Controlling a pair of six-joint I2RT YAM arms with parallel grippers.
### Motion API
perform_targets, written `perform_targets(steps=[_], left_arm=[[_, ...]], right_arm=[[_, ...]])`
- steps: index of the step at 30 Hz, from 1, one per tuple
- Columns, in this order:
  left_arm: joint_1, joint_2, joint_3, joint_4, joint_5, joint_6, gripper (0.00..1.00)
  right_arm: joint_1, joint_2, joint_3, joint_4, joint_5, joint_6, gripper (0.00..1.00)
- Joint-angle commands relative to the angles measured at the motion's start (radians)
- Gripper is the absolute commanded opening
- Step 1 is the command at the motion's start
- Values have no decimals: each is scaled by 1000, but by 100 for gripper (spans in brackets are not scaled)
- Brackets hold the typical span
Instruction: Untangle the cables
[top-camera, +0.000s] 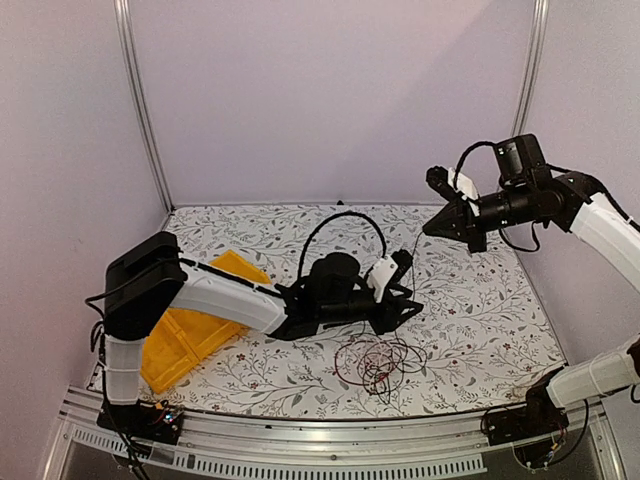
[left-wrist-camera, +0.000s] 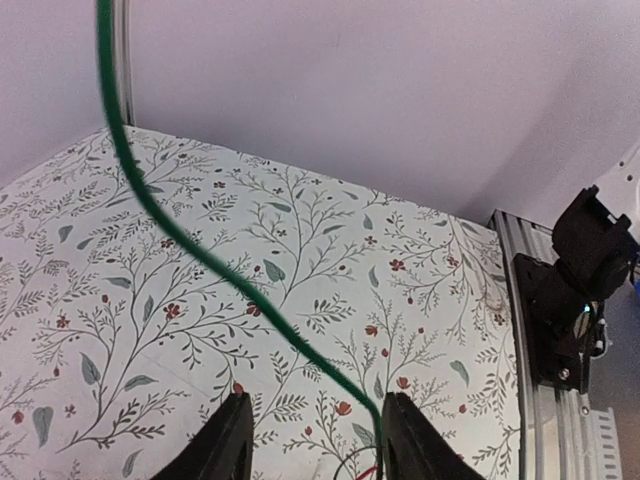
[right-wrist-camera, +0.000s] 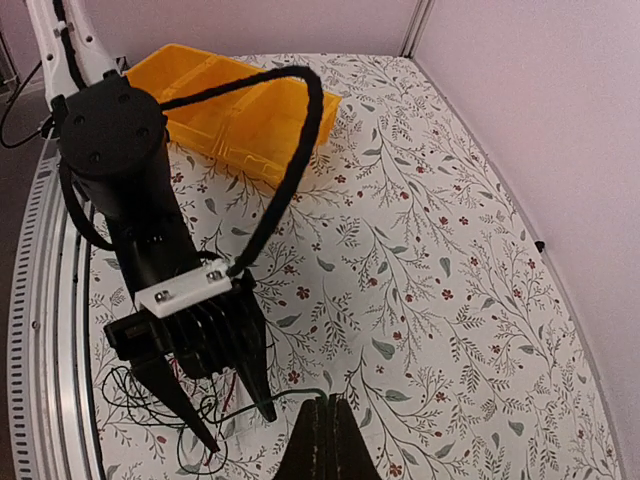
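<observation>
Since the cables (top-camera: 380, 360) look thin, limp & light, right gripper (right-wrist-camera: 325, 410) pinches the green strand (left-wrist-camera: 200, 250) w/ left gripper (left-wrist-camera: 315, 425) jaws apart round it; prob. best grabbed by loose outer loops.

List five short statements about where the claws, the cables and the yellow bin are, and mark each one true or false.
1. The right claw is raised above the table and closed. True.
2. The yellow bin sits on the table's right side. False: it is on the left side.
3. A thin green cable rises from the gap of the left claw. True.
4. The tangle of cables lies inside the bin. False: it lies on the table, near the front edge.
5. The left claw is clamped shut. False: its fingers stand apart.
</observation>
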Motion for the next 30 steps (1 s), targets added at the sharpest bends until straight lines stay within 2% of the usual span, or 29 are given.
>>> perform_targets(steps=[1,5,9,17,27,30], left_arm=[[19,88,53,68,49,-74,40],[44,143,56,120,85,-119,27],[60,185,47,168,110,-162,18],[74,282,46,225,140,-214,12],[93,338,-3,324,164,-271,16],[98,327,-28,363,167,-281,17]], right_arm=[[-3,-23,148,-27,-31,9,0],[-20,-3,316,-27,-19,41,0],[-56,23,540,0,33,59,0],[-144,64,883,99,48,173,0],[-196,93,878,190,213,255,0],[-214,89,817,227,282,272,0]])
